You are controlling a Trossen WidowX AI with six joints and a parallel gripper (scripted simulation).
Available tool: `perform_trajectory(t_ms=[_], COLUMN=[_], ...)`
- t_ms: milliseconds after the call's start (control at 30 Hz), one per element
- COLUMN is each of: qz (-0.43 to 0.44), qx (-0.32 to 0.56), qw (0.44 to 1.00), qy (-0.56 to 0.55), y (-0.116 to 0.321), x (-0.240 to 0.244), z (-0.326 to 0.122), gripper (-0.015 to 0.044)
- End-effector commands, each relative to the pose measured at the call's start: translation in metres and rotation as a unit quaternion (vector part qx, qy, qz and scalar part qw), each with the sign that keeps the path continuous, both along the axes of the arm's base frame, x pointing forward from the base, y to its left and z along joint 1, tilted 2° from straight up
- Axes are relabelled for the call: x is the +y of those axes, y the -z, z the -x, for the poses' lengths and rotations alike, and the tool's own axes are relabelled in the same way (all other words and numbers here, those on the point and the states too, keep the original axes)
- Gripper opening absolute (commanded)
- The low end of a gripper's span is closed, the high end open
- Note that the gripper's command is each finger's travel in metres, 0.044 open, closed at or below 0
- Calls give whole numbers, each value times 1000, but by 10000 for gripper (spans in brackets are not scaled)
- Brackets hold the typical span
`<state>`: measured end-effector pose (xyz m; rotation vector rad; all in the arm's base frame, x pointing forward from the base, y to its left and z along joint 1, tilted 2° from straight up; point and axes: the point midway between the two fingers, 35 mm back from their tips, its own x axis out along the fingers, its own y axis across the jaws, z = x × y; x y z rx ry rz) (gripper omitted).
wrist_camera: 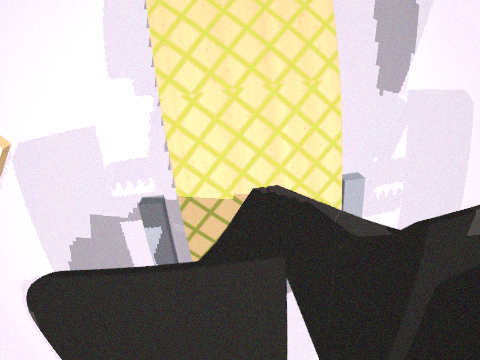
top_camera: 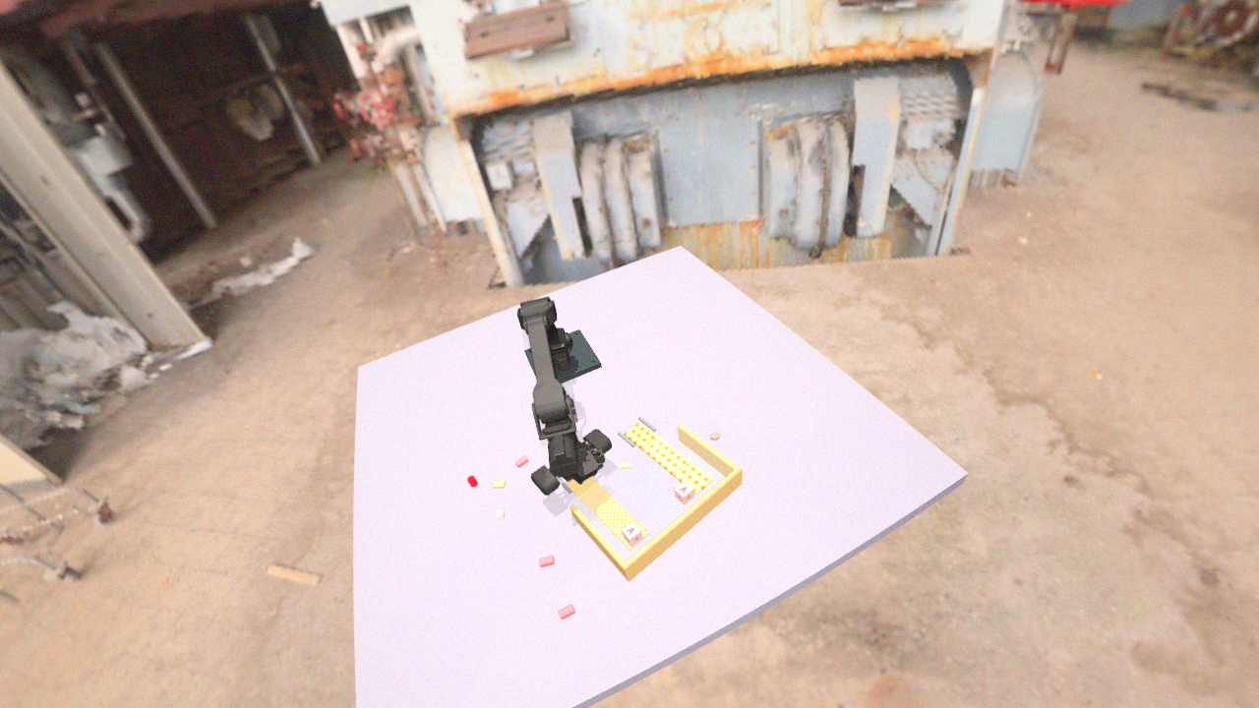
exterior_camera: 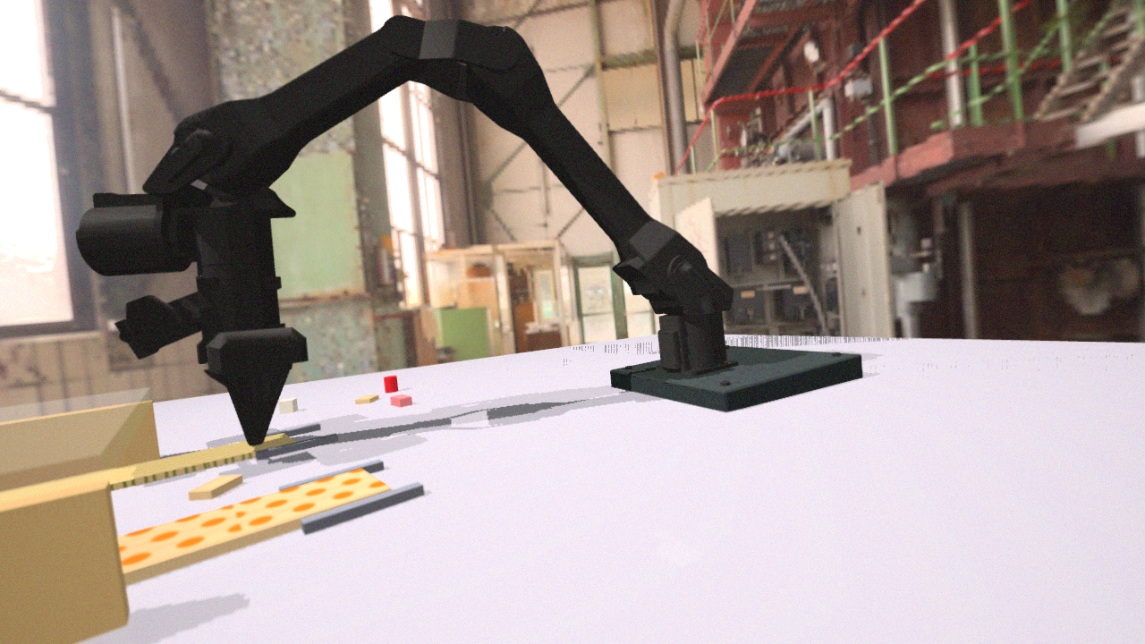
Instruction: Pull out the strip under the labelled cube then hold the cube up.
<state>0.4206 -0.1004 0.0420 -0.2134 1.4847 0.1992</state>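
My gripper is shut with nothing between its fingers. Its tips point down at the near-arm end of the lattice-patterned yellow strip, touching or just above its top. A white cube with a red letter A sits on that strip's far end. A second A-marked cube is at the far end of the orange-dotted strip; whether it rests on the strip or beside it I cannot tell. Both cubes are out of sight in the exterior view.
Yellow walls enclose the strips' far ends. Grey rails flank their near ends. A tan block lies between the strips. A red cylinder and several small blocks lie to the side.
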Motion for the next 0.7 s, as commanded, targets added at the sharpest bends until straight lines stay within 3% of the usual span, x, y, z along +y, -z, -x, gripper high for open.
perform_trajectory(t_ms=[0, 667], qz=[0, 0], qx=[4, 5], qw=[1000, 1000], qy=[-2, -2], y=[3, 6], x=[-2, -10], z=[7, 37], gripper=[0, 0])
